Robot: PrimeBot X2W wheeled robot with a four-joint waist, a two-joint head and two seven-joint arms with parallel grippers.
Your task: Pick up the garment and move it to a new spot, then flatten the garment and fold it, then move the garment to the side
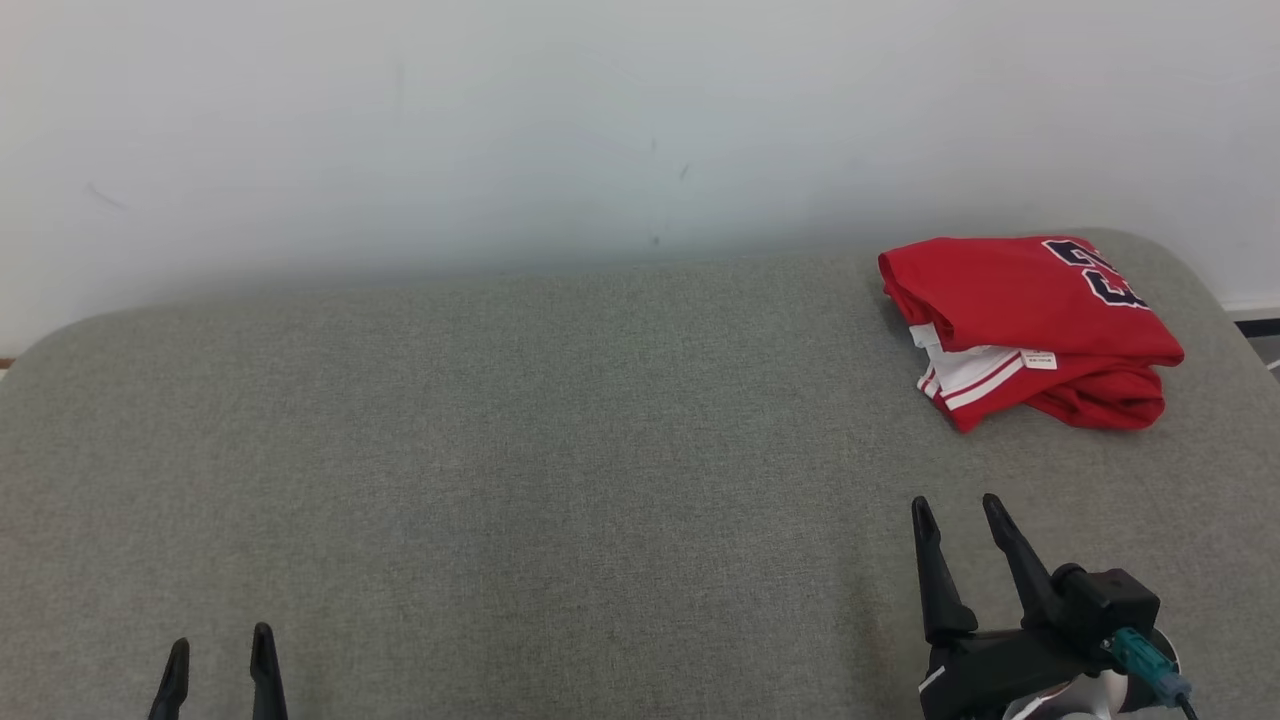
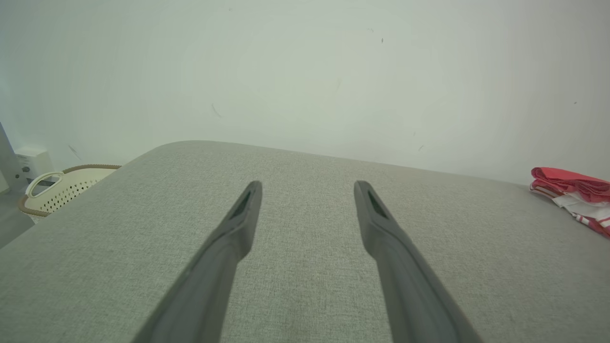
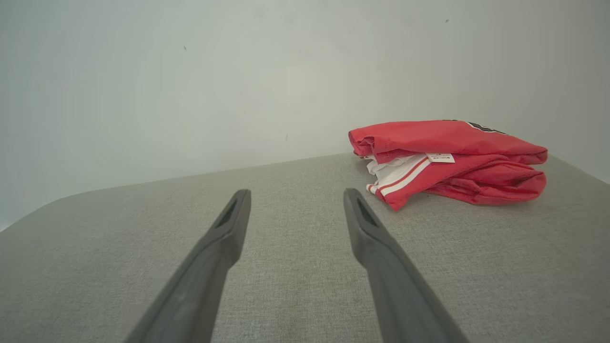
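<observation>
1. Cream perforated plastic basket with a brown rim (image 2: pixel 66 190): stands on the floor off the left end of the grey fabric-covered bench (image 1: pixel 560 450). It takes no visible part in the task.
2. Left gripper (image 1: pixel 221 640): at the near edge of the bench, towards its left corner. Its two dark fingers are spread apart with only bare fabric between them in the left wrist view (image 2: pixel 309 186). It grips nothing.
3. Right gripper (image 1: pixel 956 502): near the right end of the bench, fingers pointing towards the far edge. The jaws stand parted and empty (image 3: pixel 296 193). It is apart from the garment, which lies beyond the fingertips and slightly to the right.
4. Red jersey-type garment with white striped trim and dark lettering (image 1: pixel 1020 300): lies at the far right corner of the bench, close to the far edge. It is stacked in several layers as a compact bundle (image 3: pixel 443 143), with a small white label (image 1: pixel 1039 360) showing on its near side.
5. Progress assessment: the garment is folded and set at the side, and both grippers are clear of it. The task appears complete or nearly so. The layers sit slightly uneven, so tidying is the only step plausibly left.
</observation>
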